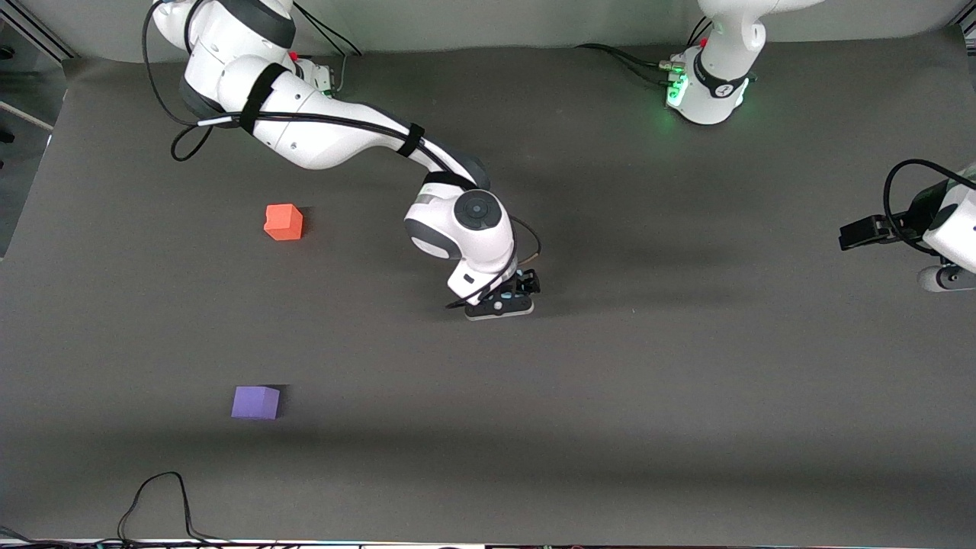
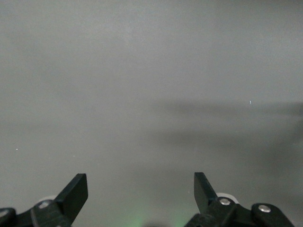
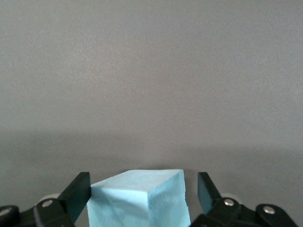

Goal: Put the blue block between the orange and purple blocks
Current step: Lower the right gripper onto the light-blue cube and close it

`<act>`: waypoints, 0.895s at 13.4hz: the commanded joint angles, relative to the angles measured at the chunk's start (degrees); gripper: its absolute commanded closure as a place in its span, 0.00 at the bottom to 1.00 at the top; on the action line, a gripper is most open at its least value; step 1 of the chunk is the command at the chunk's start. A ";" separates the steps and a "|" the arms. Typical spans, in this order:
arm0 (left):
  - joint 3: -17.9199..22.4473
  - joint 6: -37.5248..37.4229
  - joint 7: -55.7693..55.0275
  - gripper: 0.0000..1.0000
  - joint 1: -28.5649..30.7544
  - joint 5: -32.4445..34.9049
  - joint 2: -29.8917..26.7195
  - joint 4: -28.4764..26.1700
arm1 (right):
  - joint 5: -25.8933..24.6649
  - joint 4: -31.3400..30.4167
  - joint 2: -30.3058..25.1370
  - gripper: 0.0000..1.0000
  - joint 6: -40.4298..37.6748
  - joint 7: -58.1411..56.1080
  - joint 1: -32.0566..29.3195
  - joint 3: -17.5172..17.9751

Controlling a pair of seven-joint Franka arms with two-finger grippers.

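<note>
Between the spread fingers of the right gripper (image 3: 142,194) sits the blue block (image 3: 137,198), a matte, foam-like cube with sharp edges; one finger (image 3: 78,191) lies against its side, while a gap separates it from the other, so the jaws stand open around it, not clamped. Only the right wrist view shows this block; the front view hides it under the gripper (image 1: 499,305), low over mid-table. The orange block (image 1: 284,222) lies well apart from that gripper, toward the right arm's base; the purple block (image 1: 255,402), also a matte cube, lies nearer the front camera. The left gripper (image 2: 141,194) waits at the left arm's end, jaws open and empty over the plain grey table cover (image 2: 151,71).
</note>
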 commanded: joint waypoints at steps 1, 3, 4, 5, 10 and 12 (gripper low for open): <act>-0.45 -0.94 -0.75 0.00 0.24 -0.35 -0.16 0.77 | -1.40 0.52 -0.75 0.00 -0.27 1.02 0.39 -0.47; -0.45 -0.94 -0.14 0.00 0.41 -0.35 -0.07 0.77 | -1.22 0.60 -0.75 0.00 -0.36 1.29 0.39 -0.30; -0.45 -0.94 -0.05 0.00 0.41 -0.26 0.02 0.77 | -1.22 0.52 -0.84 0.00 -0.36 1.37 0.39 -0.30; -0.45 -0.94 -0.05 0.00 0.32 -0.26 -0.07 0.77 | -1.22 0.43 -0.75 0.00 -0.36 1.46 0.31 -0.30; -0.45 -1.30 -0.93 0.00 0.24 -0.35 0.02 0.77 | -1.13 -3.26 -0.75 0.00 -0.19 4.00 0.31 -0.30; -0.45 -1.38 -1.02 0.00 0.24 -0.26 0.02 0.77 | -1.13 -3.18 -0.75 0.14 -0.27 3.84 0.31 -0.30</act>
